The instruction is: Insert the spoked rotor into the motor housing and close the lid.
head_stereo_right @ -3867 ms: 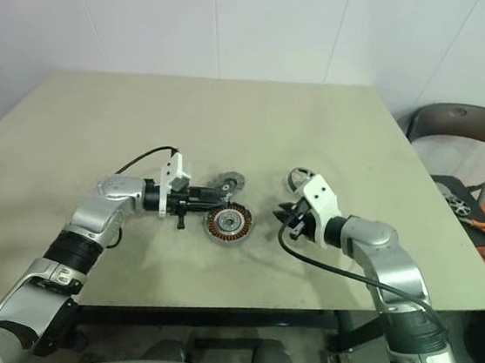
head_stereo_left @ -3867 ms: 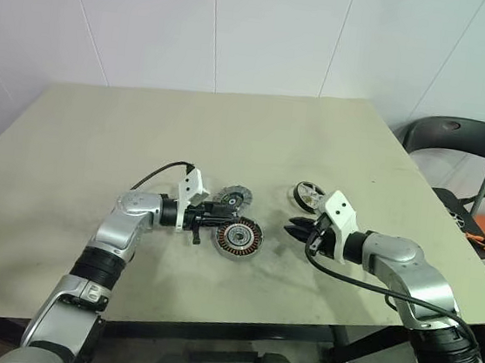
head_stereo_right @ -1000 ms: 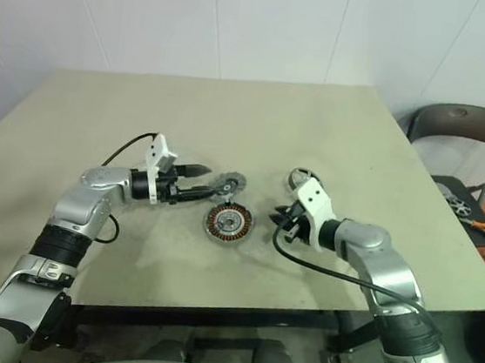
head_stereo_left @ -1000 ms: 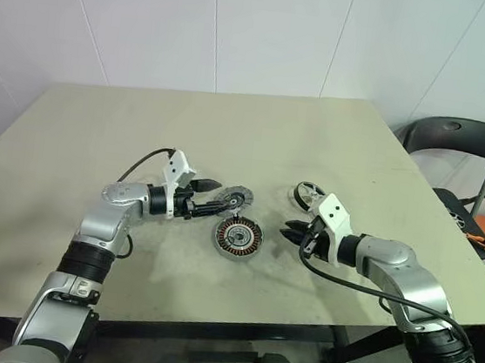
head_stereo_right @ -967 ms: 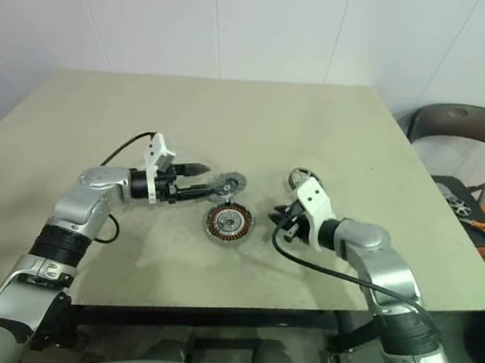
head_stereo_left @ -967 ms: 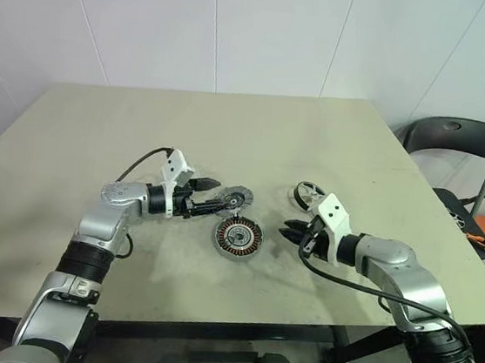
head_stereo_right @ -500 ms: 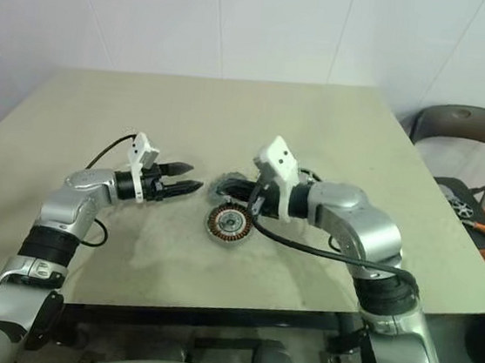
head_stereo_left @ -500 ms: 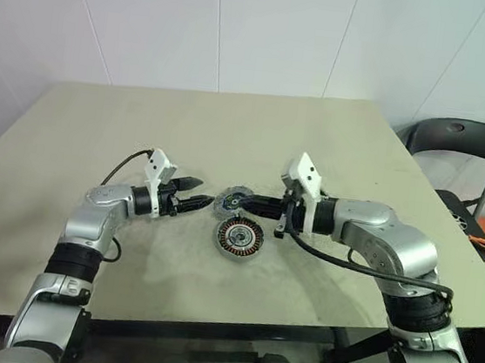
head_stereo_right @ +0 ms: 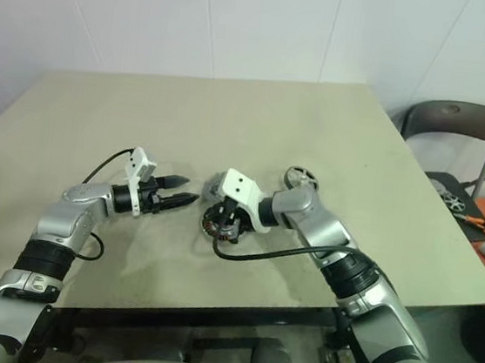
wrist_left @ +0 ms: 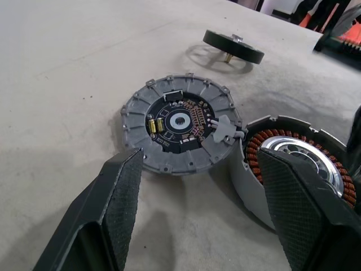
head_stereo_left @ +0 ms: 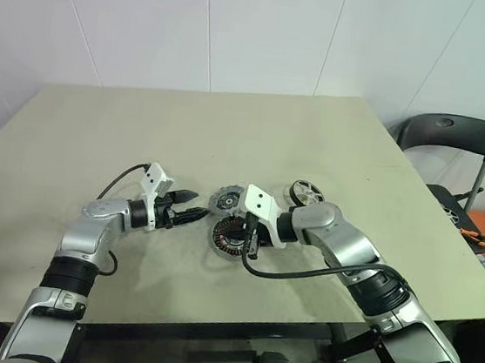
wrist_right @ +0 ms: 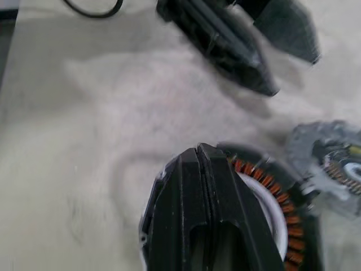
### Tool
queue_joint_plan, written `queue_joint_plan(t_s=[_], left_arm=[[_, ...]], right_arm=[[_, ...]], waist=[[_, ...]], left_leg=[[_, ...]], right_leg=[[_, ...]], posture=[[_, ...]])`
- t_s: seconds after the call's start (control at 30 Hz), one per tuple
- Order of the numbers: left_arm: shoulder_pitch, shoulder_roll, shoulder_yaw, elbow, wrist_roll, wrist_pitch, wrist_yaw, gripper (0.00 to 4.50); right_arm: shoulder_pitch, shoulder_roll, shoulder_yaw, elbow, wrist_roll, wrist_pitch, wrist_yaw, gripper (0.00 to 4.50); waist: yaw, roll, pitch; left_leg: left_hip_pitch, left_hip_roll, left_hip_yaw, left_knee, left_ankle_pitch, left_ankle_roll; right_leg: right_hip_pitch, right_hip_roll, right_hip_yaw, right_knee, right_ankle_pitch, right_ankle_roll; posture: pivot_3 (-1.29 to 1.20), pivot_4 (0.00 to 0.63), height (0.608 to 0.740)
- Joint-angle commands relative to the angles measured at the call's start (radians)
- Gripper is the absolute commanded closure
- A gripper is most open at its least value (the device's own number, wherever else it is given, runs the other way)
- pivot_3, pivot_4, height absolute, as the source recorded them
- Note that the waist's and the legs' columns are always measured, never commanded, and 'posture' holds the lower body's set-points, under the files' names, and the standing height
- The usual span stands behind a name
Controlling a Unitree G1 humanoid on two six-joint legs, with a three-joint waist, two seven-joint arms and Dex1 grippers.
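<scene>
Over the motor housing (head_stereo_left: pixel 234 238), the right gripper (wrist_right: pixel 206 169) has swung across from the spoked rotor (head_stereo_left: pixel 306 191), clenched and empty. The left gripper (head_stereo_left: pixel 187 217) hangs released beside the lid (wrist_left: pixel 179 122). The rotor stays uninserted.

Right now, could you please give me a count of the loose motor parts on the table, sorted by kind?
Spoked wheel: 1
Housing with copper windings: 1
Flat grey lid: 1
Total: 3 parts on the table
</scene>
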Motion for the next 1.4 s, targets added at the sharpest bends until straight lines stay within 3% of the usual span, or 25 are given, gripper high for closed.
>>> queue_joint_plan(t_s=[0.03,0.83,1.4], left_arm=[[-0.007,0.013,0.018,-0.022,0.001,-0.021,0.009,1.10],[-0.005,0.007,0.009,0.012,0.013,-0.059,0.016,1.10],[-0.014,-0.015,0.002,0.037,0.028,-0.079,0.015,1.10]], right_arm=[[-0.015,0.010,-0.007,0.002,-0.022,-0.043,0.021,4.48],[-0.033,0.041,0.024,0.130,-0.171,-0.177,0.092,4.48],[-0.005,-0.077,-0.073,0.060,-0.193,-0.224,0.099,4.48]], waist=[[0.000,0.000,0.000],[0.000,0.000,0.000],[-0.001,0.000,0.000]], left_leg=[[0.000,0.000,0.000,0.000,0.000,0.000],[0.000,0.000,0.000,0.000,0.000,0.000],[0.000,0.000,0.000,0.000,0.000,0.000]], right_leg=[[0.000,0.000,0.000,0.000,0.000,0.000],[0.000,0.000,0.000,0.000,0.000,0.000],[0.000,0.000,0.000,0.000,0.000,0.000]], posture=[[0.00,0.000,0.740],[0.00,0.000,0.740],[0.00,0.000,0.740]])
